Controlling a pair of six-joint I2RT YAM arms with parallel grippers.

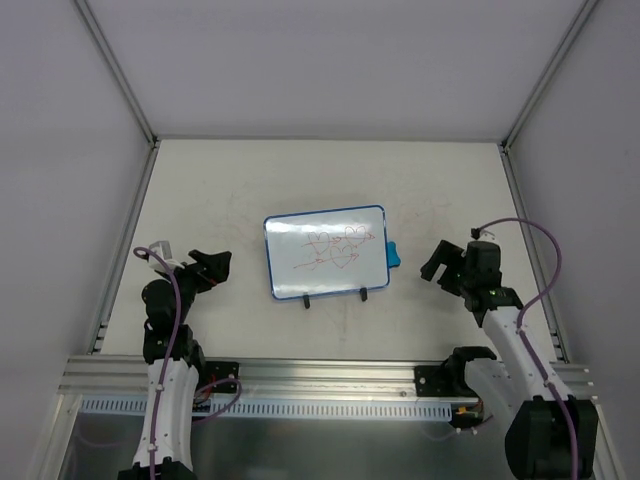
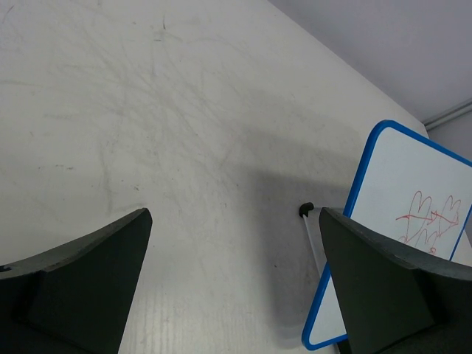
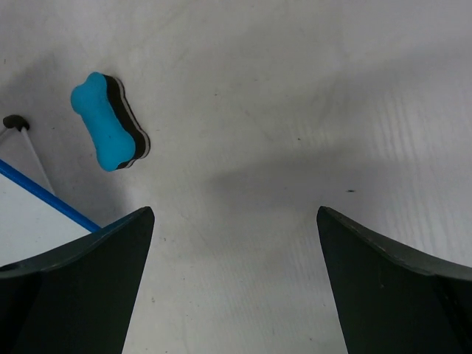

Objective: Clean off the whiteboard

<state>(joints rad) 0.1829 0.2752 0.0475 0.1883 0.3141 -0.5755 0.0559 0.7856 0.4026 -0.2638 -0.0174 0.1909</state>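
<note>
Far left, toward the near side of the tabletop (image 1: pixel 230 190): left hand (image 1: pixel 218 270), pointed right toward the board. Fingers (image 2: pixel 88 287) spread wide, with only bare, scuffed surface between them. Released, grasping nothing, well apart from the board's left edge.

In the middle, between both hands: the whiteboard (image 1: pixel 325 252), long side running left to right, thin blue frame with rounded corners, face turned up toward the overhead camera. Red hearts (image 1: pixel 335 250) crossed by arrows, scribbled over the centre and right half; left part plain white. Two small black feet (image 1: pixel 307 299) sticking out at the near edge. Lying flat or propped at a slight tilt: cannot tell. In the left wrist view, seen at the right of the picture, partly hidden behind one finger, with a soft shadow on the tabletop beside it.

Just beside the board's right edge, about midway along it: a small bone-shaped eraser (image 1: pixel 394 254), bright blue on top with a black layer beneath, lying on the tabletop. Looks close enough to touch the frame from above, but shows a strip of tabletop between them in the right wrist view.

Further right, near the eraser but apart from it: right hand (image 1: pixel 433 264), pointed left toward the board. Fingers (image 3: pixel 81 287) wide apart, likewise released and empty, only bare tabletop in the gap.
</note>
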